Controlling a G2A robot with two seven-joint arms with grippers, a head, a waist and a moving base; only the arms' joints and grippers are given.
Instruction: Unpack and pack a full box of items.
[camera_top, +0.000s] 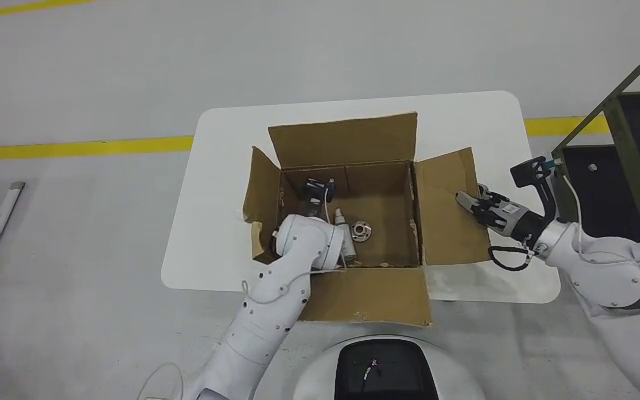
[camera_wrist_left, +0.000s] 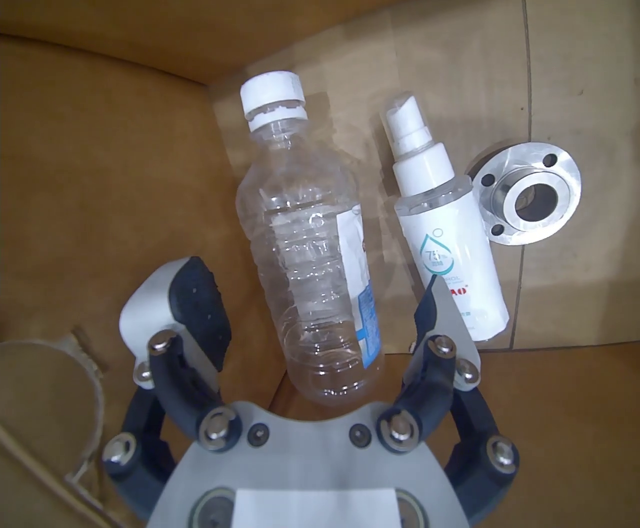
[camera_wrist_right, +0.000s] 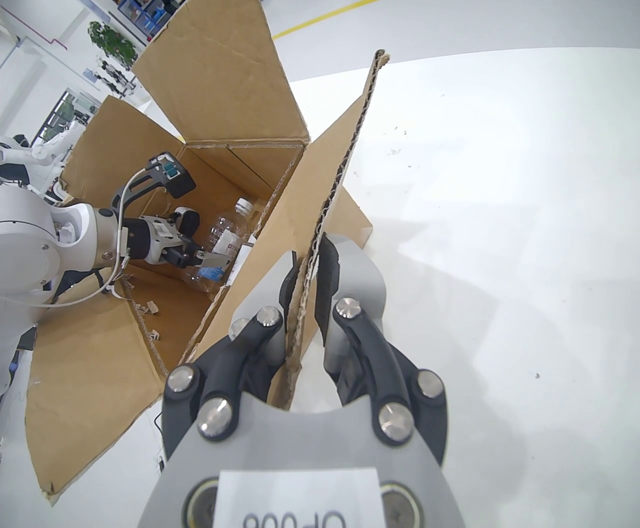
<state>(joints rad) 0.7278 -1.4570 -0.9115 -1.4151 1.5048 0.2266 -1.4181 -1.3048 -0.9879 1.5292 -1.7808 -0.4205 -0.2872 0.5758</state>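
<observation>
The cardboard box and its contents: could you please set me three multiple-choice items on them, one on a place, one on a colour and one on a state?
1. Where does the metal flange lie?
A. Outside the box
B. On the floor of the box, beside the spray bottle
C. In a gripper's grasp

2. What colour is the cap of the clear bottle?
A. Blue
B. Red
C. White

3. How is the left gripper?
A. Open, with the clear bottle between its jaws
B. Shut on the spray bottle
C. Shut on the metal flange

Answers: 1 B, the flange lies on the cardboard next to the spray bottle; 2 C, the screw cap is white; 3 A, its jaws stand apart, clear of the bottle's sides.
</observation>
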